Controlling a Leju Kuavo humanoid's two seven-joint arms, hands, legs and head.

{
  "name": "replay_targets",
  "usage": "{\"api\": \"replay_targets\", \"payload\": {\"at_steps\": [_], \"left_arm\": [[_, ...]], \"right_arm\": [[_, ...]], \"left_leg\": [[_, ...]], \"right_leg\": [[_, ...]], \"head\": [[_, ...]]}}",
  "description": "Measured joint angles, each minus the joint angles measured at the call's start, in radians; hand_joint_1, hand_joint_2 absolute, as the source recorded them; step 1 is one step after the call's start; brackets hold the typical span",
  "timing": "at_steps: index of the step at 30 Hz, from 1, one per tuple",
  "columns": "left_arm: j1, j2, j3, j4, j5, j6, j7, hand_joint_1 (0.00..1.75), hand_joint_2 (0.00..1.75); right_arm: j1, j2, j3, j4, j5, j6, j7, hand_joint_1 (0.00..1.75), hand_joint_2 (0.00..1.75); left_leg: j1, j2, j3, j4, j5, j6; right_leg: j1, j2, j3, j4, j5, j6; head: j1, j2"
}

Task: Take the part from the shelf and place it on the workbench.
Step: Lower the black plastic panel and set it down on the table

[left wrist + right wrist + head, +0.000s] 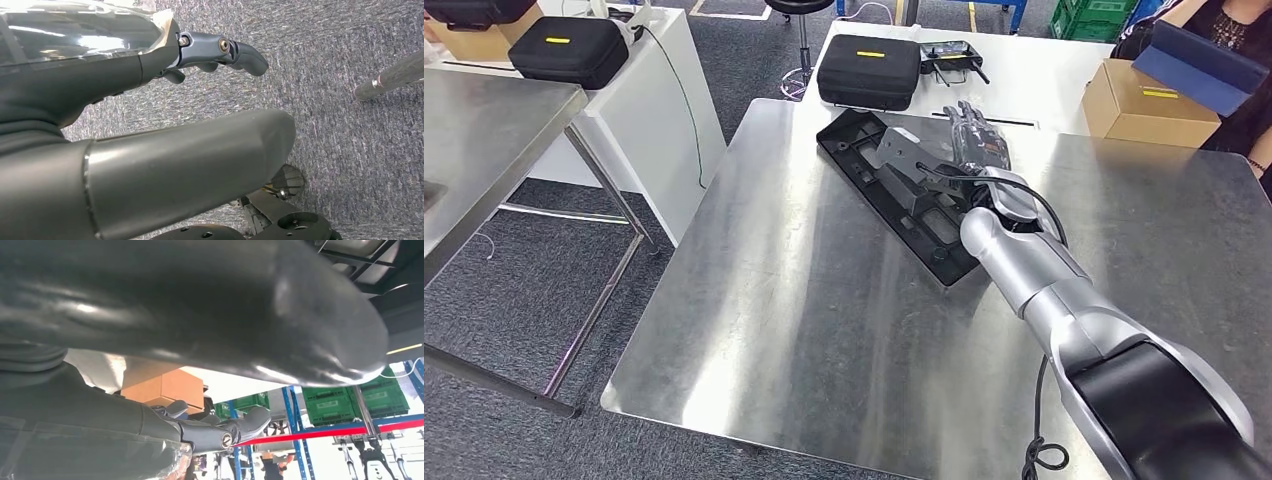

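Note:
The part (894, 190) is a long black plastic panel. It lies flat and diagonal on the steel workbench (774, 320), towards the far side. My right arm reaches over the part's right half, and my right hand (972, 140) hangs at the part's far end with its fingers stretched out straight, holding nothing. In the right wrist view the right hand (215, 432) has its thumb and fingers apart with nothing between them. My left hand (210, 50) hangs over grey carpet, fingers loosely extended and empty.
Behind the workbench stands a white table with a black case (869, 70) and a cardboard box (1146, 103). A person with a blue folder (1199, 55) sits at the far right. Another steel table (484, 140) stands left, across a carpeted aisle.

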Motion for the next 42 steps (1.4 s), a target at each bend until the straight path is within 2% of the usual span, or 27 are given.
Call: {"api": "replay_targets", "payload": {"at_steps": [13, 17, 21, 24, 27, 29, 31, 35, 39, 42], "left_arm": [[0.000, 0.000, -0.001, 0.000, 0.000, 0.000, 0.000, 0.00, 0.00], [0.000, 0.001, -0.001, 0.000, 0.002, 0.001, 0.007, 0.00, 0.00], [0.000, 0.001, -0.001, 0.000, 0.018, 0.001, 0.019, 0.00, 0.00], [0.003, 0.001, 0.001, 0.000, 0.037, 0.011, 0.000, 0.00, 0.00], [0.016, -0.001, 0.011, 0.001, 0.067, 0.036, -0.051, 0.00, 0.00], [0.025, -0.001, 0.017, 0.002, 0.076, 0.046, -0.071, 0.00, 0.00], [0.030, -0.001, 0.022, 0.004, 0.081, 0.049, -0.078, 0.00, 0.00], [0.031, 0.000, 0.030, 0.004, 0.086, 0.038, -0.077, 0.00, 0.00], [0.032, 0.002, 0.035, 0.005, 0.095, 0.027, -0.076, 0.00, 0.00], [0.032, 0.000, 0.038, 0.005, 0.100, 0.027, -0.076, 0.00, 0.00]], "right_arm": [[0.000, -0.001, -0.001, -0.006, 0.015, -0.009, -0.001, 0.00, 0.00], [0.001, -0.002, -0.012, -0.051, -0.008, -0.018, -0.029, 0.00, 0.00], [0.051, 0.010, -0.077, -0.213, -0.248, 0.035, -0.119, 0.00, 0.00], [0.158, 0.022, -0.107, -0.427, -0.504, 0.114, -0.226, 0.00, 0.00], [0.394, 0.023, -0.104, -0.731, -0.884, 0.345, -0.383, 0.00, 0.00], [0.561, 0.008, -0.062, -0.926, -1.048, 0.443, -0.453, 0.00, 0.00], [0.653, -0.015, -0.016, -1.053, -1.088, 0.441, -0.482, 0.00, 0.00], [0.703, -0.045, 0.019, -1.167, -1.087, 0.418, -0.475, 0.00, 0.00], [0.718, -0.057, 0.034, -1.215, -1.090, 0.421, -0.468, 0.00, 0.00], [0.720, -0.064, 0.038, -1.235, -1.090, 0.421, -0.466, 0.00, 0.00]], "left_leg": [[0.000, 0.000, 0.000, 0.000, 0.000, 0.000], [0.000, 0.000, 0.000, 0.000, 0.000, 0.000], [0.000, 0.000, 0.001, 0.000, 0.000, 0.000], [0.001, -0.001, 0.001, 0.000, 0.000, 0.000], [0.003, -0.003, 0.006, -0.001, -0.005, -0.003], [0.003, -0.003, 0.007, -0.001, -0.008, -0.004], [0.003, -0.001, 0.006, -0.001, -0.009, -0.004], [0.002, 0.001, 0.007, 0.000, -0.010, -0.003], [-0.001, 0.001, 0.007, 0.006, -0.015, 0.013], [0.005, 0.005, 0.018, -0.014, 0.001, 0.023]], "right_leg": [[0.000, 0.000, 0.000, 0.000, 0.000, 0.000], [0.000, 0.000, 0.000, 0.000, 0.000, 0.000], [0.000, 0.000, 0.001, 0.000, 0.000, 0.000], [0.001, -0.001, 0.001, 0.000, -0.001, 0.000], [0.004, -0.002, 0.007, -0.003, -0.005, -0.005], [0.004, -0.003, 0.009, -0.003, -0.006, -0.008], [0.004, -0.001, 0.008, -0.003, -0.007, -0.008], [0.002, 0.002, 0.008, -0.004, -0.006, -0.008], [-0.003, 0.002, 0.012, -0.007, -0.004, -0.004], [-0.002, 0.001, 0.010, -0.001, -0.009, 0.004]], "head": [[0.000, 0.000], [0.000, 0.000], [0.000, 0.000], [0.000, 0.000], [0.000, 0.000], [0.000, 0.000], [0.000, 0.000], [0.000, 0.000], [0.000, 0.000], [0.000, 0.000]]}}
